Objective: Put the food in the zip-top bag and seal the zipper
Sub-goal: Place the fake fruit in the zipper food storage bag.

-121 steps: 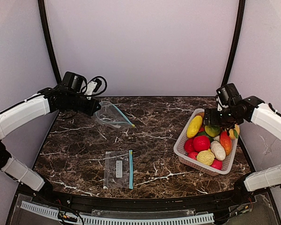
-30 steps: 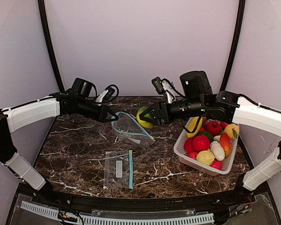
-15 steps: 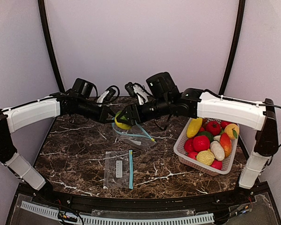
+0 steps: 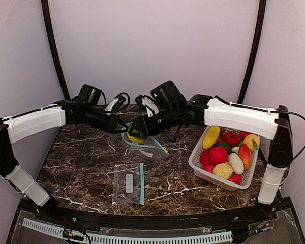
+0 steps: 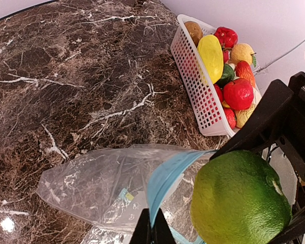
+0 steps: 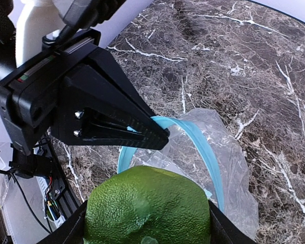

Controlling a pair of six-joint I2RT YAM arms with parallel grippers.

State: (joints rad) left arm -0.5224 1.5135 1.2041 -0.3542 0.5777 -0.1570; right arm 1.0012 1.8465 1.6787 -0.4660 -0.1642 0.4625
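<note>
The zip-top bag point(image 4: 146, 146) hangs tilted over the marble table, its blue zipper mouth point(image 6: 203, 147) gaping wide. My left gripper point(image 5: 152, 230) is shut on the zipper rim point(image 5: 169, 172). My right gripper point(image 4: 137, 134) holds a round yellow-green fruit point(image 6: 147, 198), one piece of the food, right at the bag's mouth, just beside the left fingers point(image 6: 117, 119). In the left wrist view the fruit point(image 5: 239, 203) sits against the rim. The bag looks empty apart from a small label inside.
A white slotted basket point(image 4: 199, 163) at the right holds several more toy fruits and vegetables point(image 4: 218, 154). A second zip-top bag point(image 4: 128, 184) lies flat near the front. Cables point(image 4: 117, 101) hang behind the left wrist. Dark posts and pale walls enclose the table.
My right arm has swung left from beside the basket, carrying the fruit to the bag's mouth and raising it a little. The left arm and bag have moved a little to the right.
</note>
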